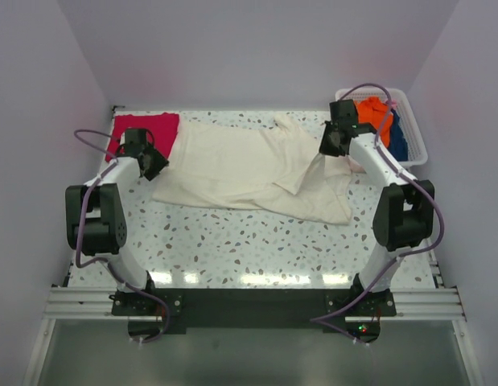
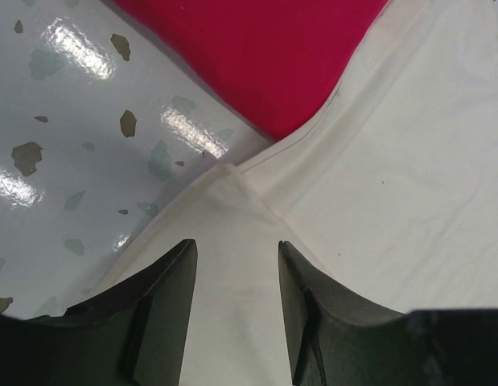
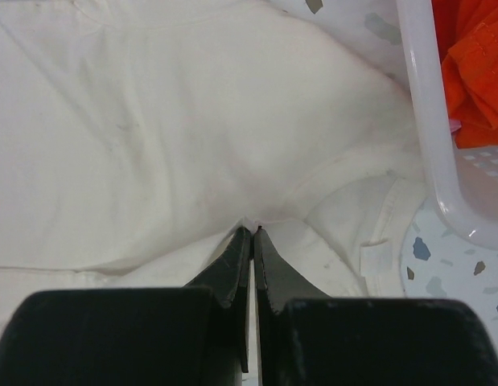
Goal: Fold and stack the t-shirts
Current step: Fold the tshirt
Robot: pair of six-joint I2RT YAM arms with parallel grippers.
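Pink t-shirt (image 1: 148, 129) sits at upper left of the table (image 1: 257, 245), partly hidden: the left arm covers its near edge and the cream t-shirt (image 1: 232, 165) overlaps its right side, so its full shape can't be made out. Cream t-shirt is spread across the middle of the table, its right end tucked behind the right arm. White basket (image 1: 416, 137) at upper right holds an orange cloth (image 1: 376, 111) and a blue cloth (image 1: 398, 138); the arm and cable block part of it, and the garment types are unclear. In the right wrist view the basket is cut off, with only the rim and orange showing. Left gripper (image 2: 235, 249) is open, jaws apart over the cream t-shirt's hem corner just beside the pink one, nothing pinched. Right gripper (image 3: 253, 232) is closed, pinching a fold of the cream t-shirt, cloth pulled up in a peak.
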